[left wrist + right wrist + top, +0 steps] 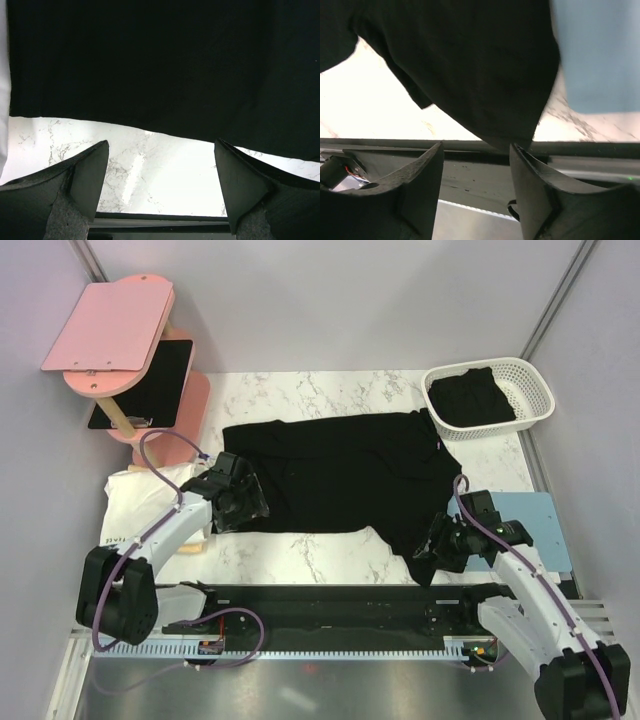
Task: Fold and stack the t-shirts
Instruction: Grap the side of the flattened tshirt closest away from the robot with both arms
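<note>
Just beyond left pincer [161, 150], t-shirt [150, 65]

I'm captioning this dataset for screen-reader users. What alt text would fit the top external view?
A black t-shirt lies spread flat on a marble table, with the left gripper at its left edge and the right gripper at its near right corner. A white basket at the far right holds a crumpled black t-shirt.
</note>
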Robot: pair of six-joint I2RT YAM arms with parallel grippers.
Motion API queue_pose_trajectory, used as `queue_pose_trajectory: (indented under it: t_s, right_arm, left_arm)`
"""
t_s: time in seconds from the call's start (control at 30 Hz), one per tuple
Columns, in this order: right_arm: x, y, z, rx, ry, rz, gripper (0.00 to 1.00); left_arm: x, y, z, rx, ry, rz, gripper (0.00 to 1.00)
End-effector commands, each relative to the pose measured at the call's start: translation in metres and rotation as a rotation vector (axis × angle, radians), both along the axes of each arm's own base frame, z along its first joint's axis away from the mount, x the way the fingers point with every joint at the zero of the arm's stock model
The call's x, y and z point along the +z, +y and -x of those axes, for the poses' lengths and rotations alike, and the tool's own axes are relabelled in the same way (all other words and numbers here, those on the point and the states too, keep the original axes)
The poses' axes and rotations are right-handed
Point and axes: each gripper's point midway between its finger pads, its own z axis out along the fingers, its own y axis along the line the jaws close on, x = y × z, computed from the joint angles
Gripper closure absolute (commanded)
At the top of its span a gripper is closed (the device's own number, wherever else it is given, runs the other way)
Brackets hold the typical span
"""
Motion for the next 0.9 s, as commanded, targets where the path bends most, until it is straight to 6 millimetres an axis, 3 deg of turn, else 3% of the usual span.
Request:
queue_pose_trajectory:
  t_s: [0.0, 0.2, 0.5, 0.63, 0.87]
  right_arm:
    - [0.018, 0.011, -0.036, 0.087, -0.147, 0.003, 0.42]
    - [0.023, 0.041, -0.055, 0.24, -0.214, 0.033, 0.5]
    - [0.017, 0.091, -0.065, 0.513, -0.258, 0.298, 0.51]
    - [-0.002, 0.095, -0.065, 0.543, -0.228, 0.39, 0.51]
    - [0.004, 0.08, -0.078, 0.529, -0.252, 0.569, 0.52]
  left_arm:
    - [0.009, -0.005, -0.017, -0.011, -0.046, 0.012, 0.08]
    - [0.008, -0.006, -0.023, -0.01, -0.039, 0.007, 0.08]
    - [0.003, -0.01, -0.033, -0.027, -0.01, -0.002, 0.08]
    - [0.0, -0.009, -0.032, -0.031, -0.002, -0.008, 0.08]
    - [-0.002, -0.008, -0.031, -0.034, 0.004, -0.014, 0.09]
